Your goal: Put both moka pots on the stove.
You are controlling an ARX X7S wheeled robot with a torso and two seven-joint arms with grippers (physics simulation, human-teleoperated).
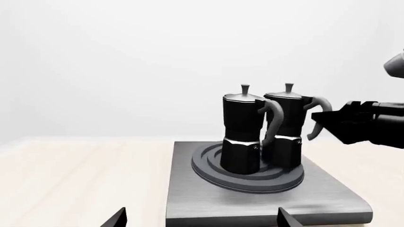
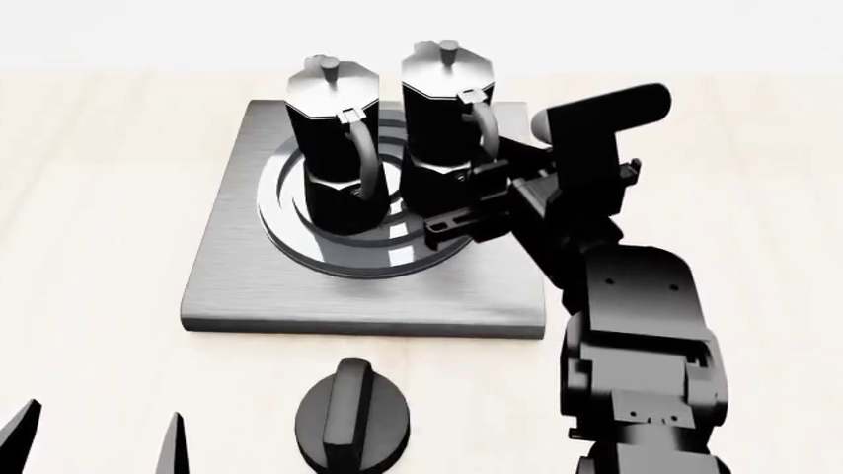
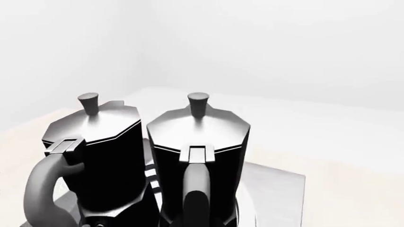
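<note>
**Both pots on burner, right arm at the handle of the right one**

Two moka pots stand upright on the stove (image 2: pixel 237 267), both on the ring burner (image 2: pixel 296 252), side by side, close, maybe touching at the waist, can't tell. Left moka pot (image 2: pixel 334 148) sits mid-ring; right moka pot (image 2: pixel 448 128) sits toward the ring's right edge. Handles point toward the near side.

Right gripper (image 2: pixel 477 193) is at the right pot's handle, fingers either side of it as seen from the head view. Clamped or slack? Cannot tell; the right wrist view shows only the handle running down toward the camera, no fingertips. Left gripper (image 2: pixel 93 439) sits low at the near left, well apart from everything, fingertips apart, holding nothing.

Black round knob (image 2: pixel 353 420) lies on the table (image 2: pixel 93 178) near the stove's front edge, untouched.

Judgement: placement looks done, the step in hand is release and retreat. Do it well: open fully first, then back straight along the handle line toward the near right, no sideways sweep, because the pots are tight together and a nudge would tip one into the other. Keep the arm's elbow clear of the knob.
</note>
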